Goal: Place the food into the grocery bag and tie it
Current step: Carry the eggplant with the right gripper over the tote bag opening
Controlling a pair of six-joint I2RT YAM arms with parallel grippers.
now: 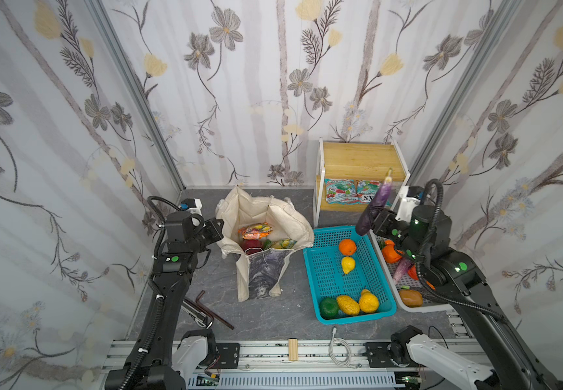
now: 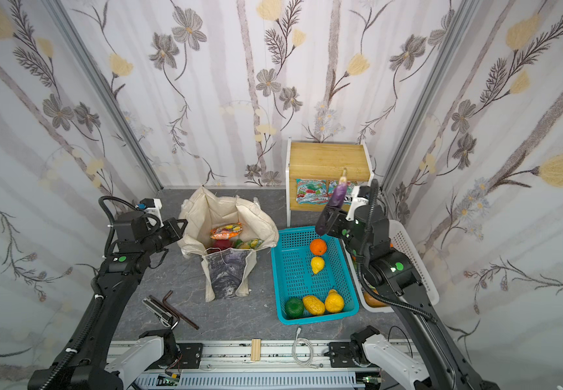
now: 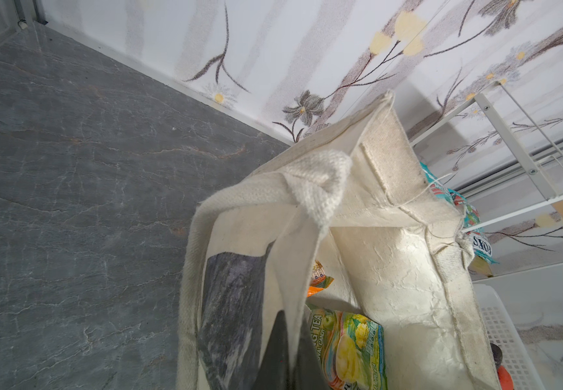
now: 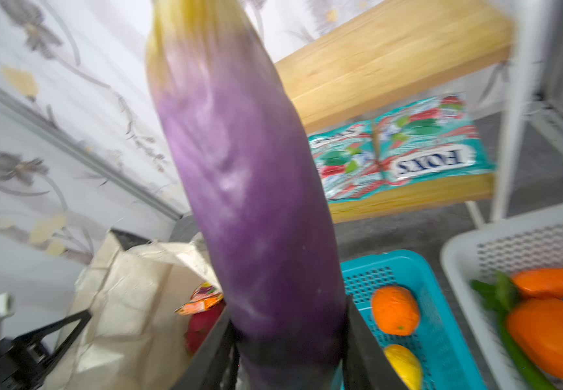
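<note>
- Your right claw (image 4: pixel 288 324) is clenched round the eggplant (image 4: pixel 239 169), which stands up out of it above the far corner of the blue basket (image 1: pixel 324 283).
- Your left claw (image 3: pixel 291 337) pinches the bag (image 1: pixel 286 219) by its rim, holding the mouth open.
- The step looks like loading: next, swing the eggplant across and lower it into the bag.

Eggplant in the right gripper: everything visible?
The eggplant is long, glossy purple, fading to a yellowish stem end and darker at the bottom. It is in the air, tilted near upright with the stem end up. The right gripper is shut on its lower end, gripping it from both sides. Nothing else touches it.
</note>
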